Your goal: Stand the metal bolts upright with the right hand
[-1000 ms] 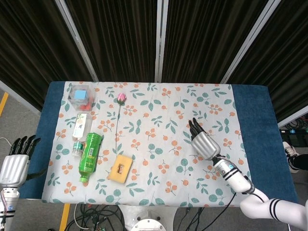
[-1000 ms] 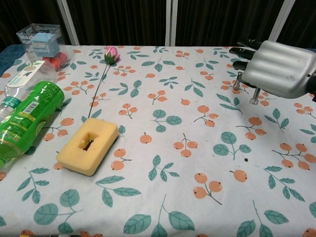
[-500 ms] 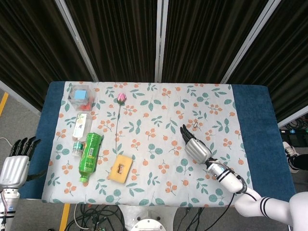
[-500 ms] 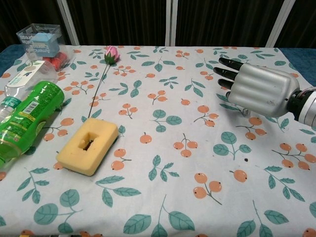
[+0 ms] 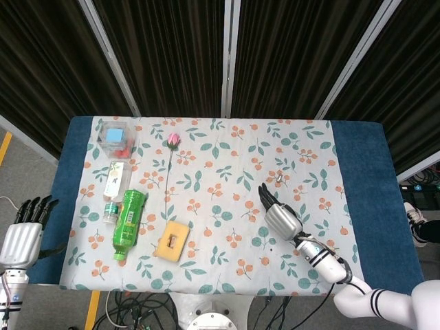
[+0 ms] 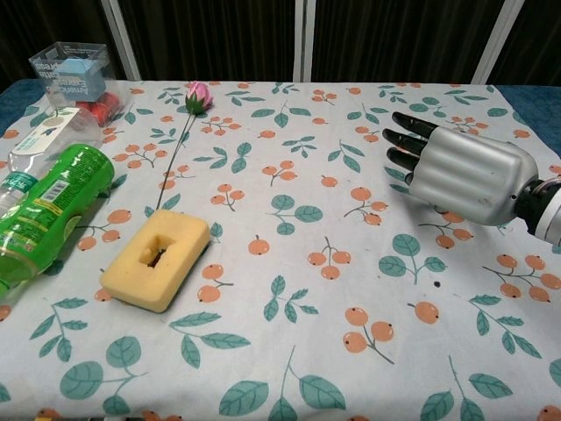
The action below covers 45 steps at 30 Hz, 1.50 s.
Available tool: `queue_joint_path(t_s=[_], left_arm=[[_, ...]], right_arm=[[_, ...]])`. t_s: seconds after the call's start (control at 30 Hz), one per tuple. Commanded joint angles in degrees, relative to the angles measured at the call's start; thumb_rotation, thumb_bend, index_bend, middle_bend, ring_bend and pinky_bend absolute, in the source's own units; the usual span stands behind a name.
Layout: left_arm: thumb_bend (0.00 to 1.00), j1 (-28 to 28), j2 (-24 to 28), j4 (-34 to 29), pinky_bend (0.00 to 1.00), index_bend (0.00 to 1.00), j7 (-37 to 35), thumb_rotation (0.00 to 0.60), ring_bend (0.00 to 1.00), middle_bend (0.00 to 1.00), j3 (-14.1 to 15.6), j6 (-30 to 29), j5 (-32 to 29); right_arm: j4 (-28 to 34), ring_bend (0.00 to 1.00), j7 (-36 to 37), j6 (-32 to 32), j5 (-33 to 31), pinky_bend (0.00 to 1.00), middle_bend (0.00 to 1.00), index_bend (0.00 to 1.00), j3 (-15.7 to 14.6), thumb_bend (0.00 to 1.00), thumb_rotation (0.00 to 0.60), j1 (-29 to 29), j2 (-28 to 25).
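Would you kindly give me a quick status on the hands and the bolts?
Right hand empty, fingers apart, above the cloth. Left hand idle off the table's left edge. One bolt visible just beyond right hand. Nothing in the way.

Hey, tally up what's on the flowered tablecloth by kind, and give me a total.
Bottles: 2 (green plastic bottle, clear plastic bottle)
Yellow sponge block: 1
Pink rose on a stem: 1
Clear plastic box: 1
Small metal bolt: 1 visible; the right hand may hide more
Total: 6 visible
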State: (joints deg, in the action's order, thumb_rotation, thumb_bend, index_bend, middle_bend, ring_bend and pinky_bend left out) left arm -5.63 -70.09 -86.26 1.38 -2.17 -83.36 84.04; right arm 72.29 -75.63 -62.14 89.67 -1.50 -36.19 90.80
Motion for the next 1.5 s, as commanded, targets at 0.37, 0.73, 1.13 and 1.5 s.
queue_joint_path(t_s=[0.37, 0.73, 1.13, 1.5], left_arm=[[0.00, -0.19, -0.07, 0.21, 0.00, 0.13, -0.10, 0.600, 0.00, 0.07, -0.06, 0.23, 0.07], [0.00, -0.49, -0.05, 0.14, 0.00, 0.13, 0.08, 0.600, 0.00, 0.07, -0.14, 0.40, 0.30], [0.00, -0.56, 0.05, -0.18, 0.00, 0.13, 0.36, 0.600, 0.00, 0.07, -0.05, 0.53, 0.27], [0.00, -0.75, 0.05, -0.35, 0.00, 0.13, 0.62, 0.600, 0.00, 0.07, -0.09, 0.58, 0.41]], right_arm=[[2.43, 0.00, -0.94, -0.71, 0.44, 0.00, 0.14, 0.41, -0.18, 0.40, 0.600, 1.42, -0.52], [5.46, 0.00, -2.39, -0.69, -0.66, 0.00, 0.14, 0.41, 0.13, 0.40, 0.600, 2.70, -2.18], [6.99, 0.00, -2.62, -0.39, -1.84, 0.00, 0.14, 0.41, 0.59, 0.40, 0.600, 3.37, -2.92], [7.58, 0.00, -2.80, -0.41, -2.80, 0.00, 0.14, 0.41, 0.65, 0.40, 0.600, 4.04, -3.29]])
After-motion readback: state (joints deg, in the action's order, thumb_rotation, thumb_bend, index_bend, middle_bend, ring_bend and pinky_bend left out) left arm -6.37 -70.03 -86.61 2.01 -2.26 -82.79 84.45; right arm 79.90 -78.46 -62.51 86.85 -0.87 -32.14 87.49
